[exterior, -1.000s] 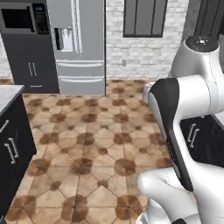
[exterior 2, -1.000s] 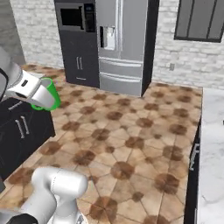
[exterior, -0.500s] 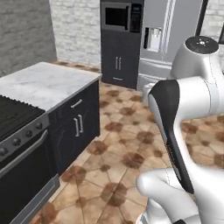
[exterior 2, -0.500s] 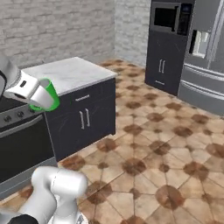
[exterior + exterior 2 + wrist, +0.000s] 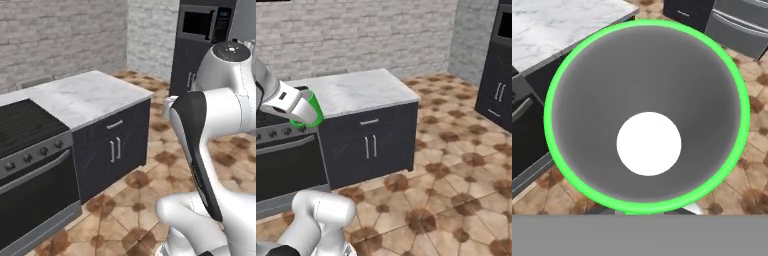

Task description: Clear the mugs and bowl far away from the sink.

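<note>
The tiled floor is spreading brown and tan across the lower part of both base views, running back to a grey brick wall. In front of that wall a dark cabinet block with a marble-topped table is standing, its two doors carrying pale bar handles; the right base view is showing the same table from the other side. Just beside it, touching its end, a black stove with a row of knobs and an oven door below is sitting at the left of the left base view. Farther back, a tall dark cabinet is holding a built-in microwave.

The white arm is rising at the lower right of the left base view. In the right base view the hand is reaching in from the left edge, over the stove's front edge and next to the table.

The gripper is holding a green mug, closed narrowly on it. The mug is hanging in the air off the table, tilted. In the hand view the mug is facing the camera mouth-on, its bright green rim ringing a grey inside with a white disc at the bottom.
</note>
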Available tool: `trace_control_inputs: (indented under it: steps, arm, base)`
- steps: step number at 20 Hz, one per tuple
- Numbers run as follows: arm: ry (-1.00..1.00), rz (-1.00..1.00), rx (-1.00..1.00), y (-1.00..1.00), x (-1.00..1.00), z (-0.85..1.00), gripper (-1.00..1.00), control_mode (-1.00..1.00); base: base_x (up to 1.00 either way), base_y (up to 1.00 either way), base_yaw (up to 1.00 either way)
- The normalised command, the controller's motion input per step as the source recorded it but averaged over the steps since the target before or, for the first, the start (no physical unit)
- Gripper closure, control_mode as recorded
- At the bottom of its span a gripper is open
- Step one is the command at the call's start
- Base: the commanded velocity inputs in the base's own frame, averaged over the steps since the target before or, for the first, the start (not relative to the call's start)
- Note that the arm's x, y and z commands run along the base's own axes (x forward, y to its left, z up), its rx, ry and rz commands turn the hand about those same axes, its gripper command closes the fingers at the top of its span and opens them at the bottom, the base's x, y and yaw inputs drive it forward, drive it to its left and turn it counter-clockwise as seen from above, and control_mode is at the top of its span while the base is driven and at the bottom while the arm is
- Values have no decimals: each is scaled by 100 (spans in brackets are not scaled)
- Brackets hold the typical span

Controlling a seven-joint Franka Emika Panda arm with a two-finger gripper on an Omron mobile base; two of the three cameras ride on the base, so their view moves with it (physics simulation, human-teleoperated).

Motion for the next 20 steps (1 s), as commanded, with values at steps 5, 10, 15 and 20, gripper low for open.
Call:
trace_control_inputs:
  steps: [5, 10, 15, 20]
  arm:
    - [0, 0, 0, 0, 0, 0, 100, 100]
    - [0, 0, 0, 0, 0, 0, 100, 100]
    - [0, 0, 0, 0, 0, 0, 100, 100]
    - [0, 0, 0, 0, 0, 0, 100, 100]
  base:
    - [91, -68, 44]
    - [100, -45, 43]
    - [100, -36, 48]
    - [98, -28, 43]
